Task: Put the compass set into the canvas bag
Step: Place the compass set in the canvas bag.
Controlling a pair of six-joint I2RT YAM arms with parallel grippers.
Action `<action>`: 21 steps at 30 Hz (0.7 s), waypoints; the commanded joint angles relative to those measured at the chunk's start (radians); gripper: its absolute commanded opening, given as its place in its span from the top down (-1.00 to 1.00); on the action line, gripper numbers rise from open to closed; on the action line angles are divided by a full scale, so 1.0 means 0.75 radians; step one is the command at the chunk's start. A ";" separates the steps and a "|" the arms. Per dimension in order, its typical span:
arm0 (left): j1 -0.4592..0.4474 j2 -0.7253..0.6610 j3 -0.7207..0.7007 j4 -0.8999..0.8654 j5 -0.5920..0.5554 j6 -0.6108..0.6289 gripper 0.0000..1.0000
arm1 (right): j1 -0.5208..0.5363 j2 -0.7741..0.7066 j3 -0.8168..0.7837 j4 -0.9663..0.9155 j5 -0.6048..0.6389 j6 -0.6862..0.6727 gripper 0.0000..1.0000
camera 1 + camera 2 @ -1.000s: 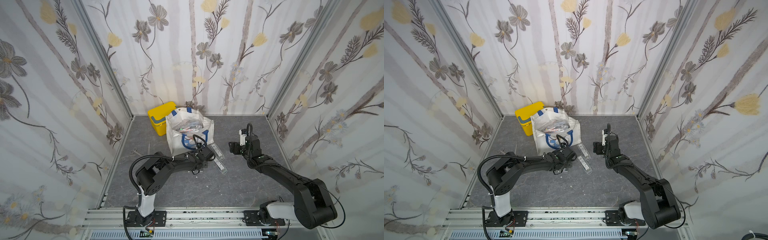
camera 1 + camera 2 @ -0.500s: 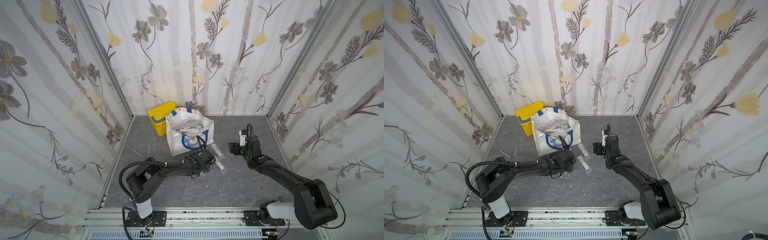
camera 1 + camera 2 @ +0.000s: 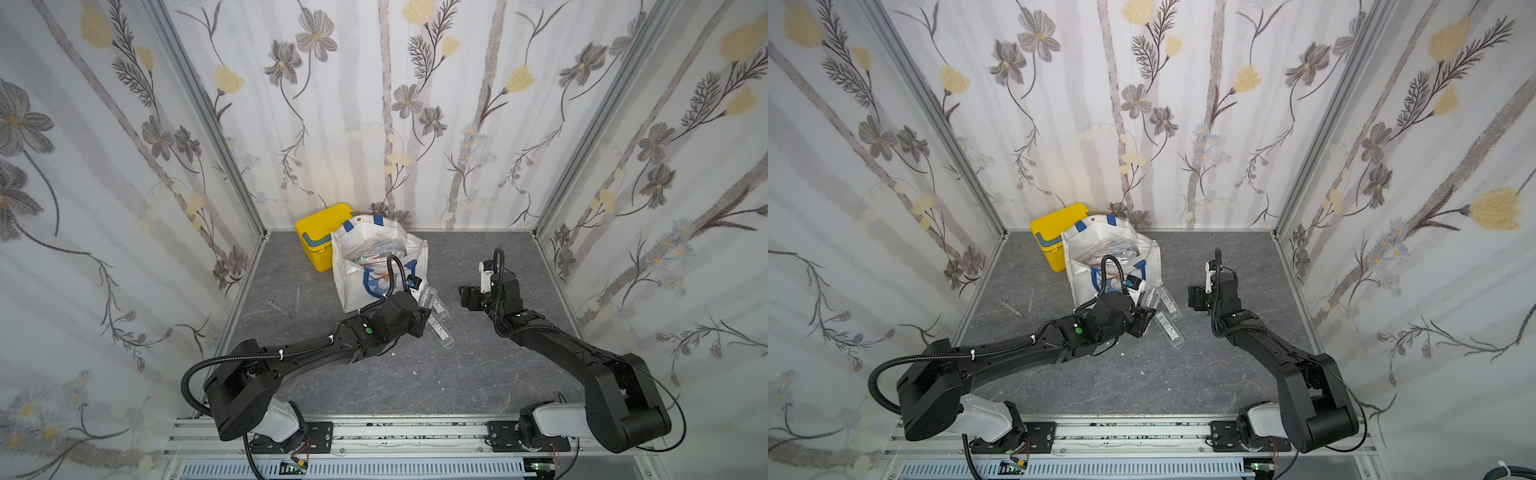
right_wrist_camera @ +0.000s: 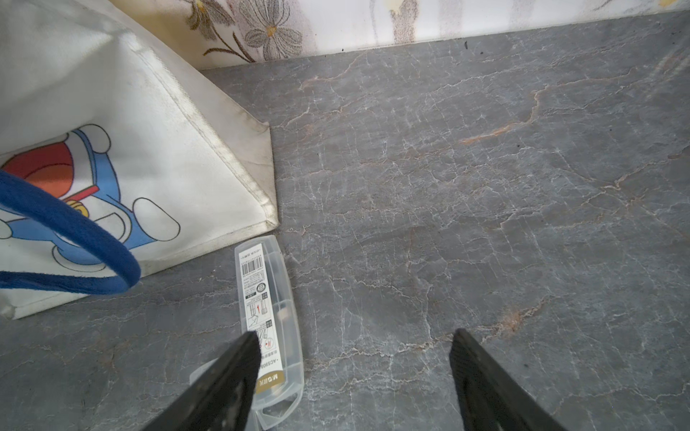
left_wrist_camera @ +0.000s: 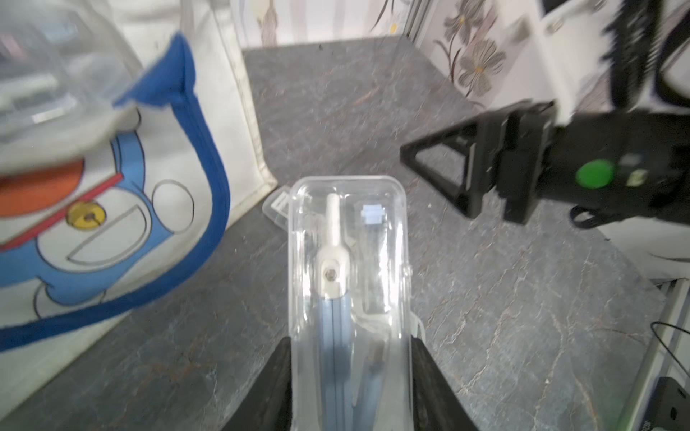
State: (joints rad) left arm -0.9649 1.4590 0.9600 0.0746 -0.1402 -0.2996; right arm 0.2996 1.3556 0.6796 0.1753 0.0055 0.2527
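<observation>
The compass set (image 5: 351, 261) is a clear plastic case with a blue and white compass inside. My left gripper (image 5: 351, 373) is shut on its near end. In both top views the gripper (image 3: 420, 319) (image 3: 1140, 322) holds the case (image 3: 428, 297) just off the table at the front right corner of the canvas bag (image 3: 347, 286) (image 3: 1082, 282). The white bag (image 5: 224, 112) (image 4: 149, 112) stands open with clear packets inside. My right gripper (image 4: 354, 373) (image 3: 467, 297) hovers open to the bag's right, with nothing between its fingers.
Two more clear cases (image 3: 439, 309) (image 3: 441, 336) lie on the grey table by the bag's corner; one (image 4: 267, 298) shows a barcode label. A yellow plastic box (image 3: 318, 237) stands behind the bag. Small scissors (image 3: 274, 305) and a thin metal tool (image 3: 298, 291) lie left of it.
The left arm's elbow has swung out to the left and its gripper has shifted slightly right with the case in it. The right arm has not moved.
</observation>
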 commanded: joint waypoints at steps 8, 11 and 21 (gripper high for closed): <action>0.140 -0.075 0.252 0.005 -0.056 0.314 0.20 | 0.021 0.017 0.022 -0.001 -0.073 -0.075 -0.62; 0.222 -0.056 0.333 -0.032 -0.073 0.383 0.20 | 0.024 0.015 0.022 -0.004 -0.078 -0.087 -0.62; 0.497 0.154 0.591 -0.165 -0.099 0.564 0.17 | 0.033 0.003 0.006 0.010 -0.096 -0.093 -0.62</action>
State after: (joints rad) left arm -0.6235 1.5402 1.3724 -0.0193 -0.2028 0.0566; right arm 0.3218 1.3643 0.6876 0.1650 -0.0540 0.1955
